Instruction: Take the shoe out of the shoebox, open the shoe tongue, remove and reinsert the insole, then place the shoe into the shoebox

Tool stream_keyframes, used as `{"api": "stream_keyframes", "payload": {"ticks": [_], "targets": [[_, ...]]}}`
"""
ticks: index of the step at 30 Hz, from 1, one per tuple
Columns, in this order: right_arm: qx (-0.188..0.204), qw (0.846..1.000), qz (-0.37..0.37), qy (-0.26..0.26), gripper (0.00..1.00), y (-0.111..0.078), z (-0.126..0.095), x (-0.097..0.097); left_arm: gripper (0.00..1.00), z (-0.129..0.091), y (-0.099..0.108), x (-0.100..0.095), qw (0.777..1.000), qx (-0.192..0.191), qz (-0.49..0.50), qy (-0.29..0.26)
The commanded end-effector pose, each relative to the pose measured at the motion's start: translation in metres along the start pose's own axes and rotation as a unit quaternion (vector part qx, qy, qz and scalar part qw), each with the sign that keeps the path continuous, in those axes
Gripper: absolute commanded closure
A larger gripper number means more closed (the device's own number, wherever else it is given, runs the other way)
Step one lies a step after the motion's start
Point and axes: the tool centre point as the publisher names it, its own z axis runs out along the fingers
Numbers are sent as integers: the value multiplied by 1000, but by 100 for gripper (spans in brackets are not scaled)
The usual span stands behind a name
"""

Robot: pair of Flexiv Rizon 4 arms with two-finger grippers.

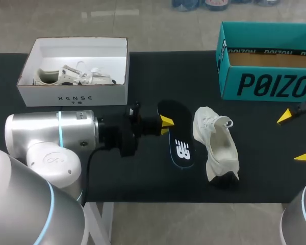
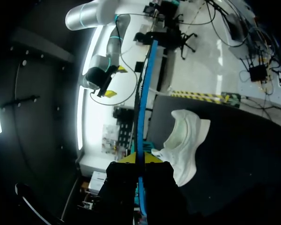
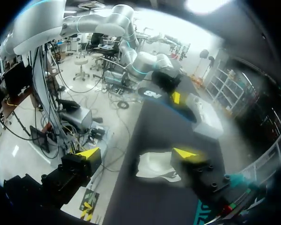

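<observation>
Insole [image 1: 179,138]: thin, probably light and floppy; left gripper [image 1: 166,124] is pinching one edge, the insole extending ahead of its fingers. Shoe [image 1: 217,143]: soft-looking, lying just beyond the insole. Right gripper [image 1: 295,137] is hanging spread and empty.

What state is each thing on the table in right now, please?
insole: out of the shoe, gripped by one side edge
shoe: lying on the table, insole out
white box: open, second shoe inside
teal box: open, nothing visible inside
left fingers: shut on insole
right fingers: open, empty
</observation>
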Motion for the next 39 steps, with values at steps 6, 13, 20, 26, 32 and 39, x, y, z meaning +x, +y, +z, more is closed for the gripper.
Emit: {"api": "stream_keyframes", "payload": {"ticks": [6, 13, 20, 26, 32, 39], "targets": [[3, 1000, 0, -25, 0, 2, 0, 10, 100, 1, 0, 0, 1000, -1, 0, 1], [3, 1000, 0, -25, 0, 2, 0, 10, 100, 1, 0, 0, 1000, -1, 0, 1], [3, 1000, 0, -25, 0, 2, 0, 10, 100, 1, 0, 0, 1000, -1, 0, 1], [3, 1000, 0, -25, 0, 2, 0, 10, 100, 1, 0, 0, 1000, -1, 0, 1], [-14, 998, -16, -51, 0, -6, -18, 10, 100, 1, 0, 0, 1000, -1, 0, 1], [18, 978, -191, -84, 0, -27, -63, 23, 100, 1, 0, 0, 1000, -1, 0, 1]]}}
